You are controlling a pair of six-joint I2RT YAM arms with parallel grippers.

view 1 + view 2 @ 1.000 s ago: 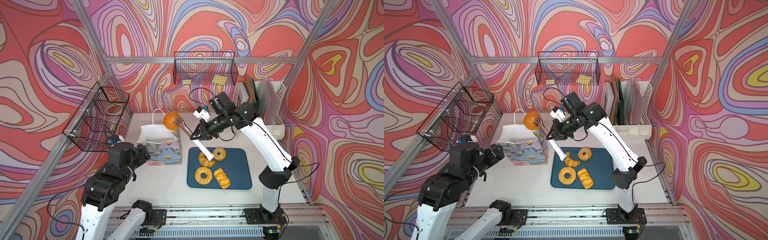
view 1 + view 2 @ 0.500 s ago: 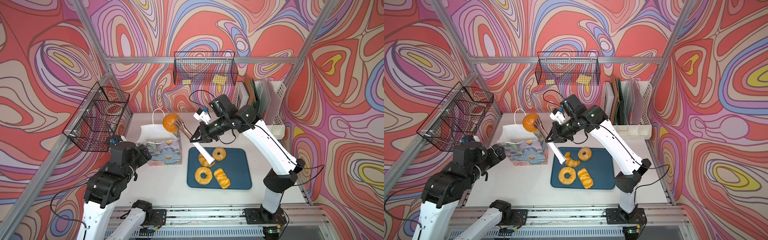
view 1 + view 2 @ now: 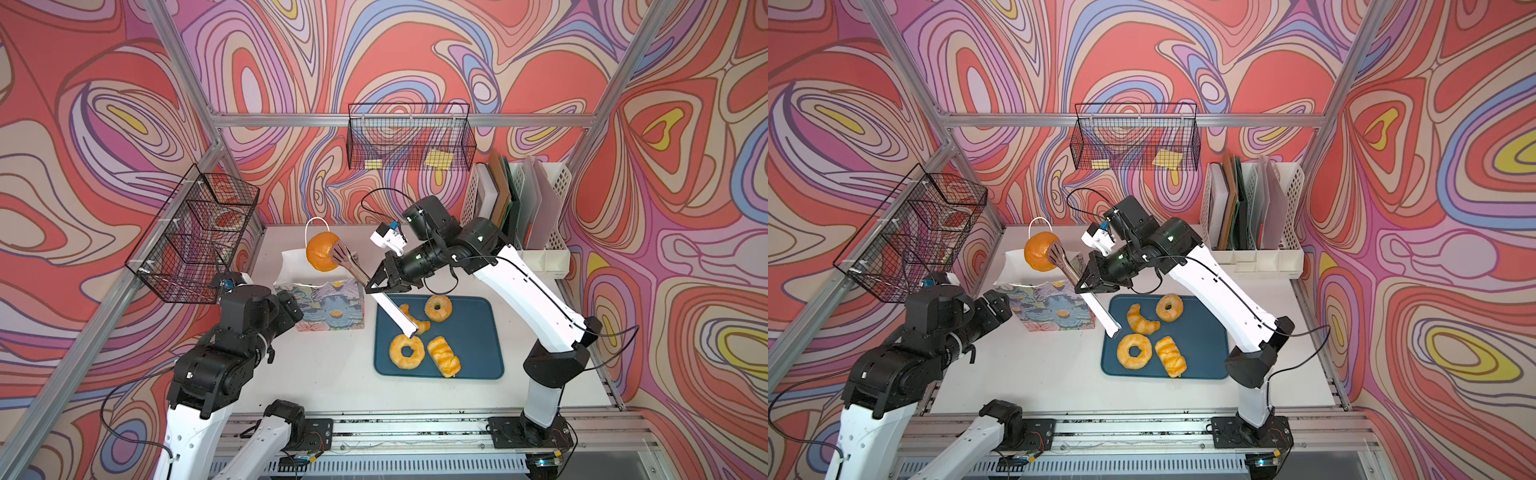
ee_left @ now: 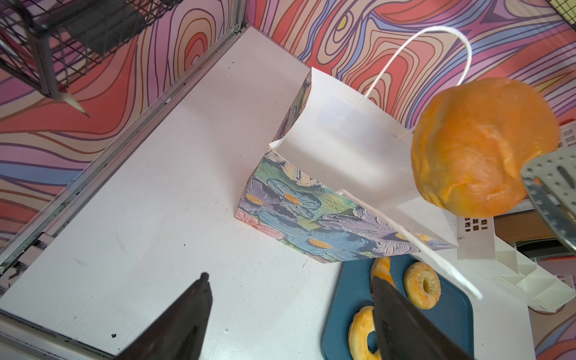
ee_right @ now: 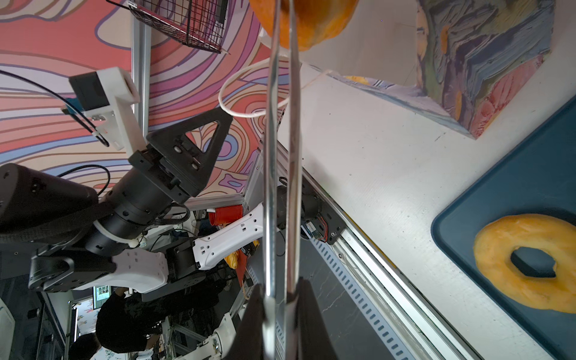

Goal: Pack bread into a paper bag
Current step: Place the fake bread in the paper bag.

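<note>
Currently I am logging the following. Right tool [image 3: 370, 286]: it is clamping the tongs [image 3: 351, 270], which are pinching the round bun [image 3: 321, 251] in the air above the open top of the paper bag [image 3: 328, 307]. Left tool [image 4: 289, 277]: jaws are standing apart, holding nothing, just beside the bag. Blue tray [image 3: 478, 332] on the surface [image 3: 332, 374]: it is carrying a ring doughnut [image 3: 438, 308], a second ring doughnut [image 3: 407, 351], the croissant [image 3: 1142, 321] and the twisted roll [image 3: 444, 357].
</note>
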